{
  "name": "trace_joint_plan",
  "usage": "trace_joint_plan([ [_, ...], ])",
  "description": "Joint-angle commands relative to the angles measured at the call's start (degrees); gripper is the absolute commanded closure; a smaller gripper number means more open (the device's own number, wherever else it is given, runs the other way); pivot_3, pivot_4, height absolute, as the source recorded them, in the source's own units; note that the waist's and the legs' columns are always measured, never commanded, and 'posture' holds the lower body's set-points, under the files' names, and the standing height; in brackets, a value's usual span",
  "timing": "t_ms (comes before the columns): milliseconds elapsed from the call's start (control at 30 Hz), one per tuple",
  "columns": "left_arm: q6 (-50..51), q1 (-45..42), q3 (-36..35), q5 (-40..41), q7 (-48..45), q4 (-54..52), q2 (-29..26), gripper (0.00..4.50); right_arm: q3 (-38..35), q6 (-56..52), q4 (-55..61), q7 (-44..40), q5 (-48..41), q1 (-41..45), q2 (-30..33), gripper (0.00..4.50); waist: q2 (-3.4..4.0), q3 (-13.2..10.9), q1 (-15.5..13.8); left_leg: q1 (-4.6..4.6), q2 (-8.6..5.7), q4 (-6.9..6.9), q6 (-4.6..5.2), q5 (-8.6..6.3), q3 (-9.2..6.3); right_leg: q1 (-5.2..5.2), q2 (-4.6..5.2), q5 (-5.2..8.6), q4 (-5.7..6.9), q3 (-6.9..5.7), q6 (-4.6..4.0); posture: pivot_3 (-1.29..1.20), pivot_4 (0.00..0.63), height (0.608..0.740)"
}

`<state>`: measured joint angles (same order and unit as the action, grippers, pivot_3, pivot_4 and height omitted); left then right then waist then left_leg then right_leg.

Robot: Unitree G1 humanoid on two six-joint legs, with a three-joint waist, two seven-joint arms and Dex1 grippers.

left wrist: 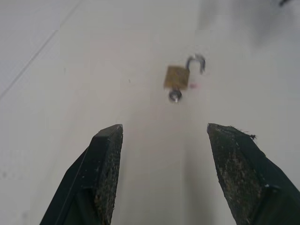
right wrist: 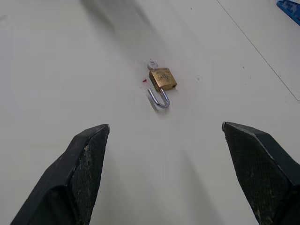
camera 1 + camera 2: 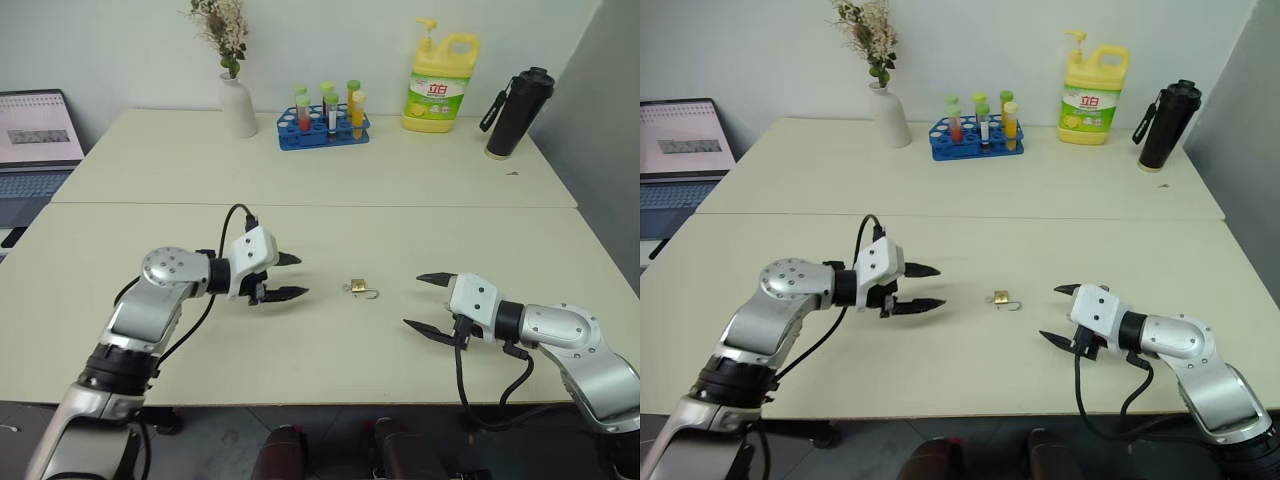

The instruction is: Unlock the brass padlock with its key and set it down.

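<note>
Both grippers empty; padlock on table.
Left gripper and right gripper stood with fingers spread, holding nothing. Between them, apart from both, the brass padlock lay on the table, shackle swung out, key in its body.

Both arms reach in over the near edge of the table, forearms angled toward each other. The left gripper points inward toward the table's middle, its two black fingers spread apart and empty. The right gripper faces it from the opposite side, fingers spread wide, also empty.
</note>
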<state>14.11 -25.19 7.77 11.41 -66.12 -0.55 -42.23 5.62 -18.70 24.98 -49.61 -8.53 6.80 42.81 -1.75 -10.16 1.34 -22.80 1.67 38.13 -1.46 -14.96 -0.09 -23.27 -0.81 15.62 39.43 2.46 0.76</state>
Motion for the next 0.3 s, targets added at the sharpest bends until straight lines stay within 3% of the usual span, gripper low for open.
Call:
trace_joint_plan([
  [33,0.6,1.3,-3.6,2.8,-0.9,-5.9,-2.3,1.5,-2.6,-3.1,1.2,-2.7,-4.7,2.7,1.1,0.46,0.0,0.0,-0.1,0.0,0.0,0.02,0.0,0.0,0.0,0.0,0.0,0.0,-0.01,0.02,0.0,0.0,0.15,0.74],
  [300,6.0,5.9,-5.2,7.9,-3.2,-11.6,-5.6,1.5,-3.3,-2.0,-0.2,-6.4,-6.7,3.3,4.2,0.46,0.0,0.0,0.2,-0.03,0.08,-0.07,0.02,-0.01,0.01,0.04,-0.01,0.0,-0.3,0.03,0.01,0.0,0.15,0.74],
])
